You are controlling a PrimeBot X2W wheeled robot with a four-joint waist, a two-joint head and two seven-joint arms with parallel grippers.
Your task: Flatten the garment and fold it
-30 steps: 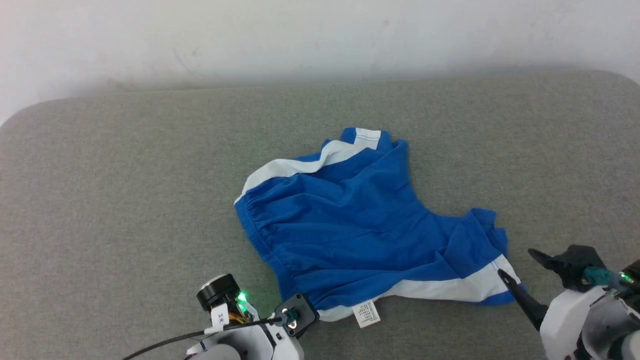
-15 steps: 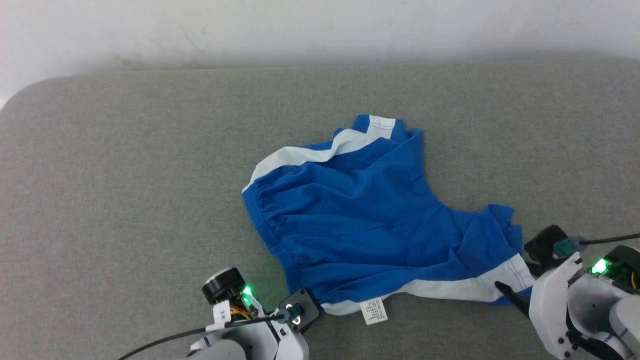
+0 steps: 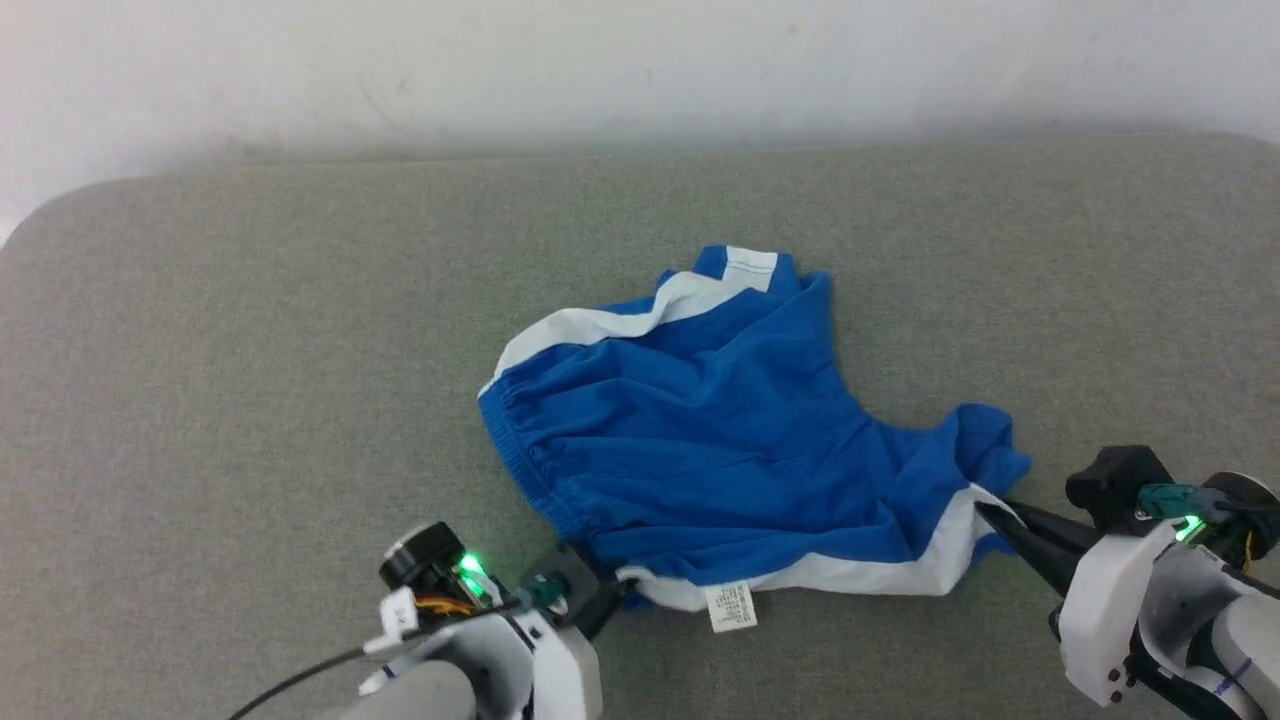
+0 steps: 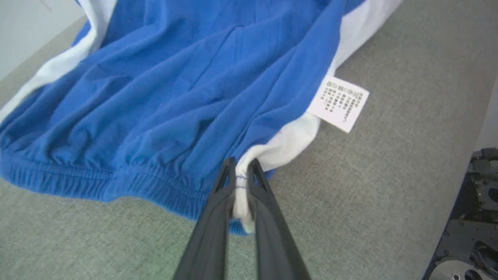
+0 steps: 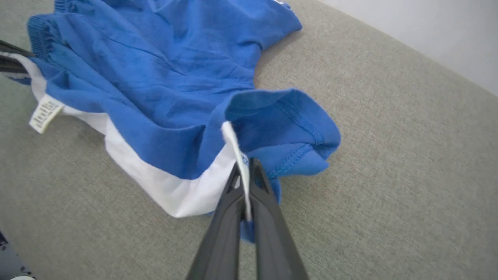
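Note:
The garment is a pair of royal-blue shorts with white side stripes, lying rumpled on the grey cushion, waistband to the left. My left gripper is shut on the white stripe at the near waistband corner, its fingertips pinching the cloth. My right gripper is shut on the white hem of the near leg; its fingers clamp the fabric. A small white tag hangs at the near edge, also seen as the tag and the tag.
The grey fabric cushion stretches wide on all sides of the shorts. A white wall runs behind its far edge. The cushion's rounded corner lies far left.
My right gripper has moved in onto the near leg's white hem and shut on it. The left gripper has stayed shut on the waistband corner. The camera has shifted slightly.

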